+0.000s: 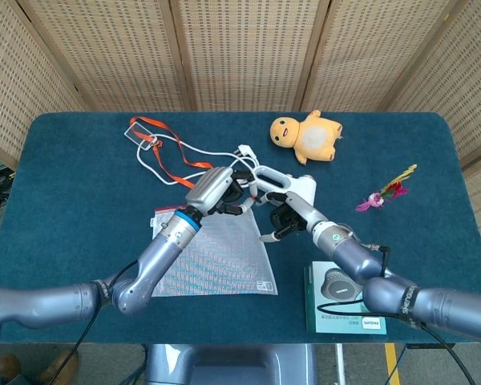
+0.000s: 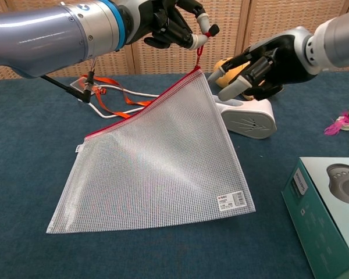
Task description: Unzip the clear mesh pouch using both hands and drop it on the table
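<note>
Chest view: my left hand (image 2: 173,22) pinches the red zipper pull, lifting the clear mesh pouch (image 2: 157,160); my right hand (image 2: 257,63) hovers beside it, fingers apart, holding nothing.

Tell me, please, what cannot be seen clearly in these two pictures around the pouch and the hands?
- Yellow plush toy, chest view: mostly hidden behind the right hand.
- Zipper pull of the mesh pouch: too small in the head view; the left hand pinches it in the chest view.
- Label print on the pouch, both views: too small to read.
- Teal box, chest view: cut off by the right and bottom edges.
</note>
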`<control>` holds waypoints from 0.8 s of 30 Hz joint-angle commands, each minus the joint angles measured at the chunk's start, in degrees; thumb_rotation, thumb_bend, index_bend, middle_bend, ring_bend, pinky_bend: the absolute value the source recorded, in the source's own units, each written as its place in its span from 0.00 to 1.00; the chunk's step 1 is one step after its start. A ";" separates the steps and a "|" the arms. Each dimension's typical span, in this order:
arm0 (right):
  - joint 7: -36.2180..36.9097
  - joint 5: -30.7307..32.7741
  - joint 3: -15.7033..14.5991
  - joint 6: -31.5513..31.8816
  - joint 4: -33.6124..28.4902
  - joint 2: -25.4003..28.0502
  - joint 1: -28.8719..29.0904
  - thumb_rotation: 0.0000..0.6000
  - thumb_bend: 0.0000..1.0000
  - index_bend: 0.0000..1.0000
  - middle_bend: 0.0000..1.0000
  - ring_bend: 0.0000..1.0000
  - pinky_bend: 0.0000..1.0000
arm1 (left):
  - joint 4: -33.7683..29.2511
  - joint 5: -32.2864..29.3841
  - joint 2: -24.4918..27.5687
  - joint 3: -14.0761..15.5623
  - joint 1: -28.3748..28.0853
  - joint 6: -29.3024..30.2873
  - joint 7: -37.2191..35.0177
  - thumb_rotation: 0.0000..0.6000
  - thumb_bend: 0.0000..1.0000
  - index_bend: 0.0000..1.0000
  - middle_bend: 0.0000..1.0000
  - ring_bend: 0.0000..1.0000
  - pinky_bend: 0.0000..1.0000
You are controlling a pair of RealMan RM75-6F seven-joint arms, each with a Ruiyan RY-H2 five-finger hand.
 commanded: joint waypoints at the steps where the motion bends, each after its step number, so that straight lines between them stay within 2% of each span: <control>1: -2.73 3.80 -1.48 3.14 0.42 -2.94 1.86 1.00 0.00 0.34 0.86 0.84 1.00 | 0.90 -0.75 -0.91 -0.46 -0.74 -0.11 -0.13 1.00 0.96 0.91 1.00 0.99 1.00; 5: -3.70 5.79 -1.16 5.01 1.43 -4.98 2.22 1.00 0.03 0.38 0.86 0.85 1.00 | 1.23 -1.39 -1.56 -0.67 -1.32 -0.17 0.17 1.00 0.95 0.91 1.00 0.99 1.00; 10: -3.04 7.84 0.42 4.76 2.34 -6.08 1.86 1.00 0.17 0.44 0.87 0.86 1.00 | 1.22 -1.53 -1.74 -0.60 -1.34 0.00 0.20 1.00 0.95 0.91 1.00 0.99 1.00; 17: -2.45 8.77 2.45 3.57 3.38 -6.75 1.34 1.00 0.21 0.47 0.88 0.86 1.00 | 0.12 -2.13 -1.60 -1.28 -0.92 -0.14 -1.42 1.00 0.95 0.91 1.00 0.99 1.00; 24: -3.15 10.22 3.15 3.84 4.34 -7.69 1.35 1.00 0.33 0.51 0.89 0.87 1.00 | -1.13 -1.97 -1.09 -1.12 -0.49 0.13 -1.64 1.00 0.95 0.91 1.00 0.99 1.00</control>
